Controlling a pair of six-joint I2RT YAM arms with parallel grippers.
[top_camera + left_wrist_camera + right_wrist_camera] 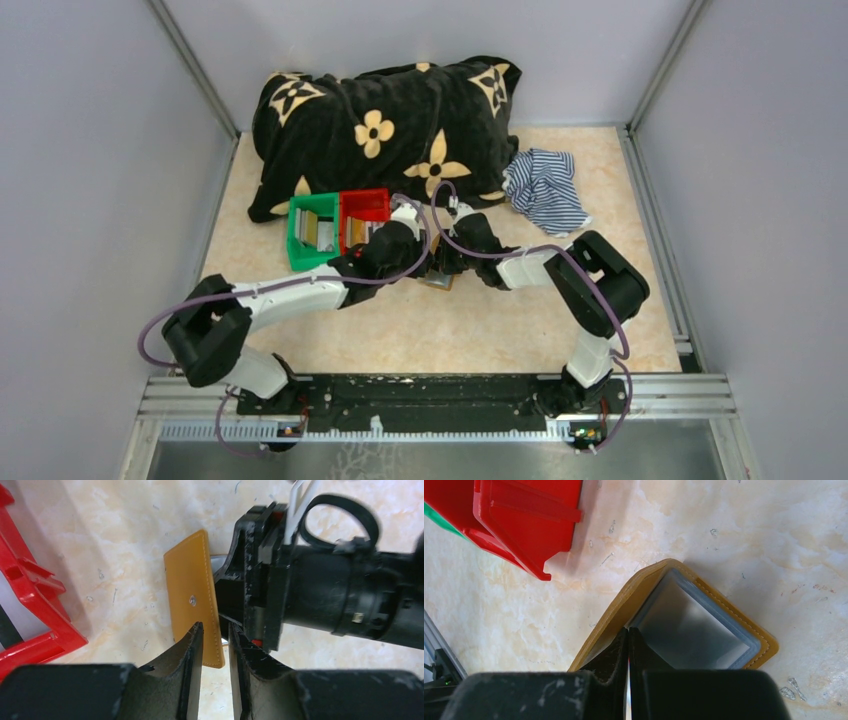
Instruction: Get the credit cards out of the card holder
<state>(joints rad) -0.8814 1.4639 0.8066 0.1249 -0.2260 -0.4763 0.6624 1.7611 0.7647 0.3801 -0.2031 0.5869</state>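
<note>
Just past the arm bases, mid-table, both wrists meet at the card holder (192, 580), which lies opened with one tan flap stood upright. The right gripper (628, 632) is fully closed, pinching that flap's edge beside the grey-blue pocket panel (694, 630). The left gripper (216, 627) has its jaws parted, the flap's lower corner in the gap but unclamped. The flap's long edge runs straight away from its fingers, so this looks the arm free to reach the pockets. No credit cards show. Beyond sit the red bin (364, 205) and green bin (300, 250)
</note>
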